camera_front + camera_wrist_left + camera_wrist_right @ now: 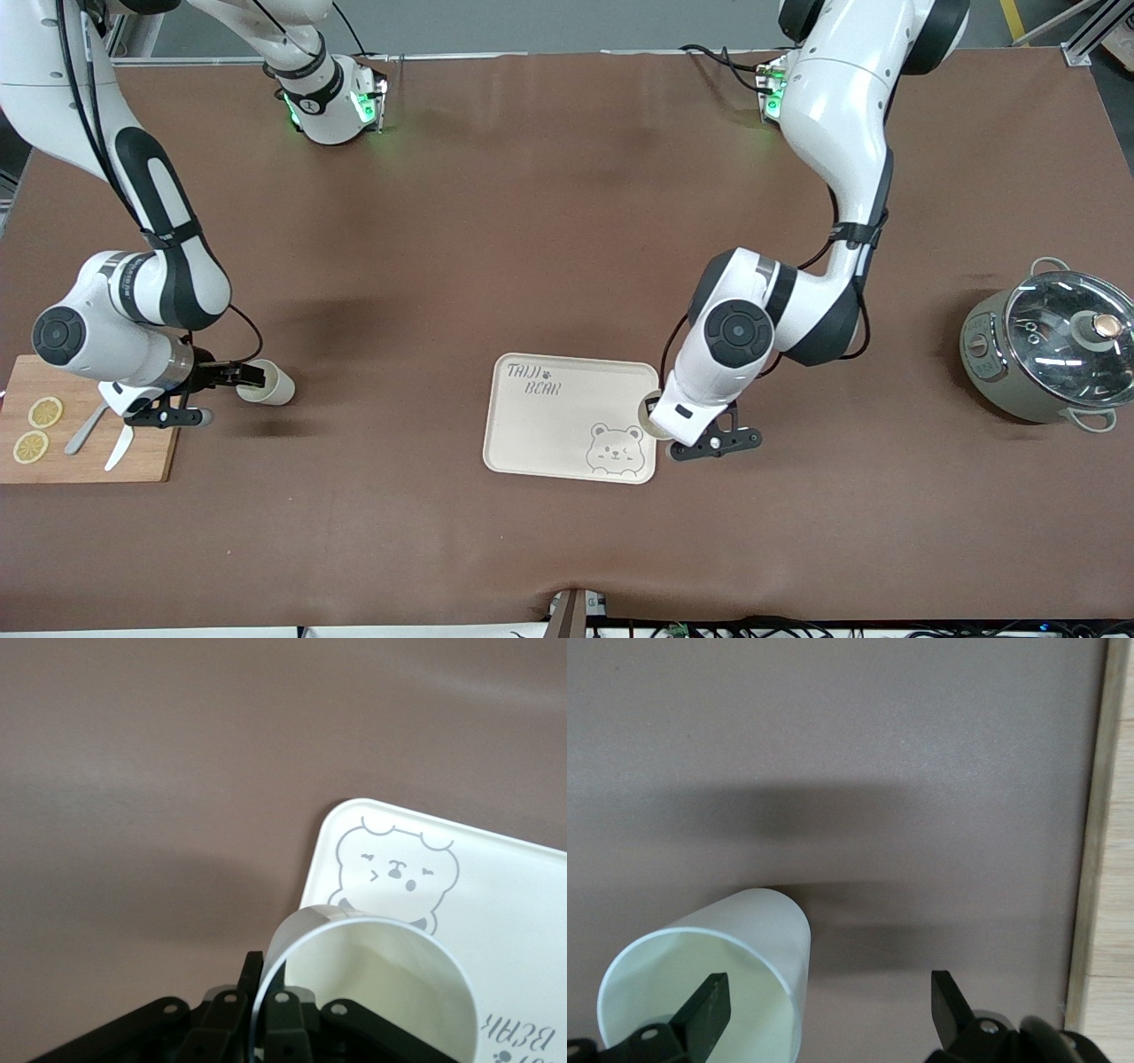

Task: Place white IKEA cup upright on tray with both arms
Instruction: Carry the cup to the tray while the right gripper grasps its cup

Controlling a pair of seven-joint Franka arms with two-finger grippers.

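Note:
There are two white cups. One cup [646, 415] is held, mouth up, at the edge of the cream tray [549, 425] toward the left arm's end, beside the bear drawing [615, 447]. My left gripper [657, 418] is shut on this cup's rim, one finger inside and one outside; the left wrist view shows the gripper [266, 990], the cup [381, 992] and the tray [514, 895]. I cannot tell whether the cup rests on the tray. The other cup [270, 385] lies on its side on the table. My right gripper [248, 377] is open, one finger in this cup's [700, 983] mouth.
A wooden cutting board [146, 461] with lemon slices [44, 412] and cutlery lies at the right arm's end, close to the right gripper. A grey pot with a glass lid [1050, 354] stands at the left arm's end. The table is covered with a brown mat.

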